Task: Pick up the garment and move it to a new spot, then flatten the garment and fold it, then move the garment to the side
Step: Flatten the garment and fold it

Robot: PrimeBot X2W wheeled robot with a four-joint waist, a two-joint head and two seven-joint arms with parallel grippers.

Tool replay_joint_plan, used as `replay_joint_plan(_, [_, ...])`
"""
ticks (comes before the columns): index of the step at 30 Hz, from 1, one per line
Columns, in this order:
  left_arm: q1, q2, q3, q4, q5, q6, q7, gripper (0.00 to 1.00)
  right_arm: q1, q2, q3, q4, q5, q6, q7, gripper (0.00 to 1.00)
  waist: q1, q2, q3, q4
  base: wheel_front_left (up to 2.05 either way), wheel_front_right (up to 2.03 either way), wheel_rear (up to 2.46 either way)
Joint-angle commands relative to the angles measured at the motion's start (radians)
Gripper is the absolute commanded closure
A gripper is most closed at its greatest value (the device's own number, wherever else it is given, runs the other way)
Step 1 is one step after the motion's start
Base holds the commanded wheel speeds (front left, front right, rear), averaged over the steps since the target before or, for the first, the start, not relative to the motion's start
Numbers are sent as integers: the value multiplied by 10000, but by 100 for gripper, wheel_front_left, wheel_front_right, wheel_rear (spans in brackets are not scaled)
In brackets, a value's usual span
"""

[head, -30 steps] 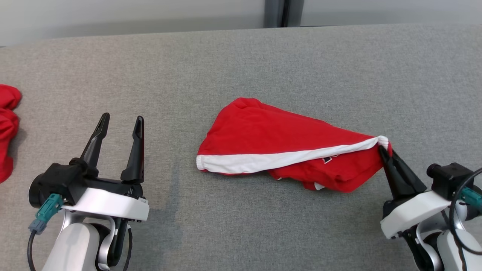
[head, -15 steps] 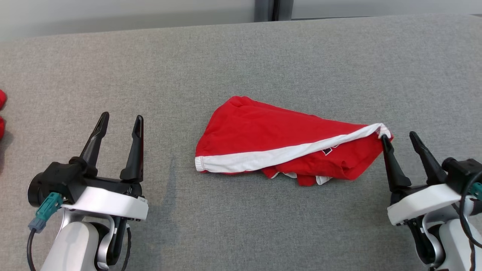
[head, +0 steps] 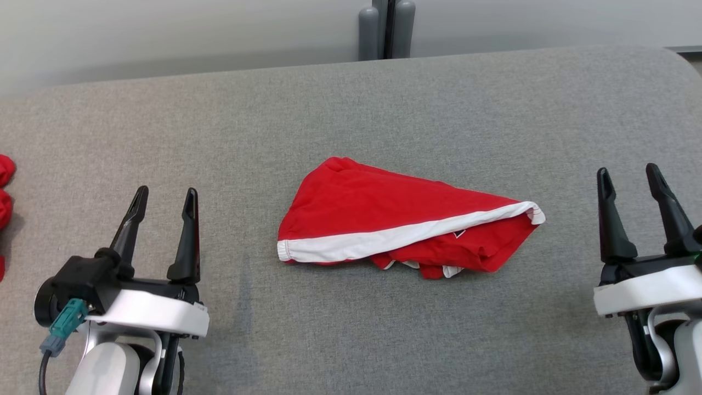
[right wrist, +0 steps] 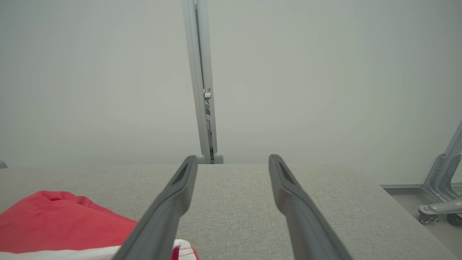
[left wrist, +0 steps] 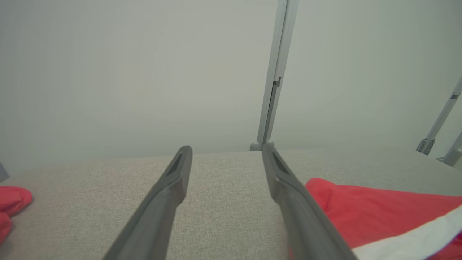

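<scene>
The garment (head: 395, 214), red with a white band along its near edge, lies crumpled in a wedge on the grey table (head: 351, 109), near the middle. Its right tip points toward my right gripper (head: 628, 174), which stands open and apart from the cloth, at the table's right. In the right wrist view the garment (right wrist: 61, 220) lies at the lower left, beside the right gripper (right wrist: 232, 159). My left gripper (head: 164, 195) is open and empty at the lower left. The left wrist view shows the left gripper (left wrist: 225, 148) and the garment (left wrist: 379, 216) at the lower right.
More red cloth (head: 4, 192) lies at the table's left edge; that red cloth (left wrist: 11, 206) also appears in the left wrist view. A grey post (head: 386, 30) stands behind the table against a pale wall. A wheeled metal frame (right wrist: 440, 195) stands beyond the table's right end.
My right gripper opened, let go of the garment's right tip, and drew back to the right. The garment settled on the table. The camera also shifted.
</scene>
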Motion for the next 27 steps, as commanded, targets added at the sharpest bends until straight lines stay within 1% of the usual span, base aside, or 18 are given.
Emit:
replay_joint_plan(1, [90, 14, 56, -42, -64, 81, -19, 0, 185, -9, 22, -140, -73, 3, 112, 0, 0, 0, -110, -60, 0, 0, 0])
replay_joint_plan(5, [494, 42, 53, -152, -95, 224, 61, 0, 527, 129, 232, -657, -72, 3, 440, 0, 0, 0, -314, -106, 0, 0, 0])
replay_joint_plan(10, [793, 109, -12, -291, -93, 302, 202, 0, 725, 197, 369, -796, 84, 3, 561, 0, 0, 0, -325, -111, 0, 0, 0])
replay_joint_plan(22, [785, 207, -82, -368, -162, 362, 297, 0, 655, 257, 356, -873, 172, 3, 566, 0, 0, 0, -282, -55, 0, 0, 0])
replay_joint_plan(27, [445, 255, -203, -435, -51, 333, 410, 0, 548, 269, 382, -903, 195, 3, 557, 0, 0, 0, -142, -31, 0, 0, 0])
